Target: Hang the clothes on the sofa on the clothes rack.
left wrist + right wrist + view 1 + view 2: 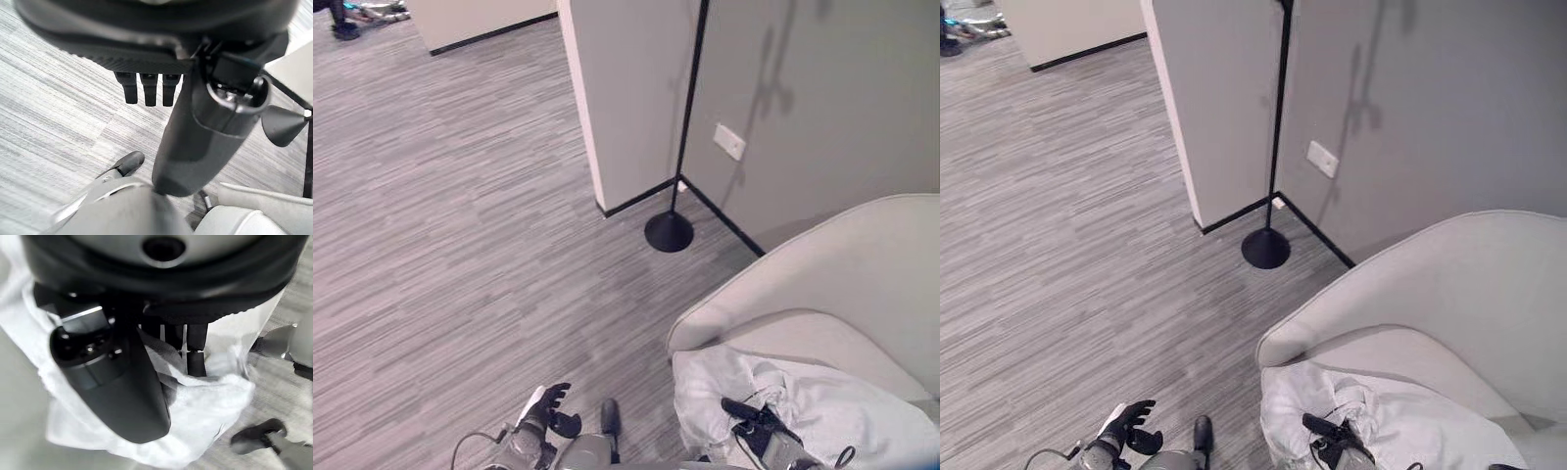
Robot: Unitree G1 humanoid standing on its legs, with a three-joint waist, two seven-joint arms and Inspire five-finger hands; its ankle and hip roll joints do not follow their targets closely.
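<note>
A crumpled white garment (822, 401) lies on the seat of the pale grey sofa (842, 264) at the lower right. My right hand (754, 416) grips the garment. In the right wrist view its fingers (195, 352) reach straight down into the folds of the garment (205, 406), with the thumb (112, 382) beside them. The clothes rack (688, 108) is a thin black pole on a round black base (669, 232), standing in the wall corner beyond the sofa. My left hand (546, 409) hangs open over the carpet at the bottom, holding nothing.
A grey wall column (626, 98) stands just left of the rack, and a white wall socket (729, 142) sits to its right. Striped grey carpet (460, 215) spreads out to the left. Dark objects (342, 24) lie at the far upper left.
</note>
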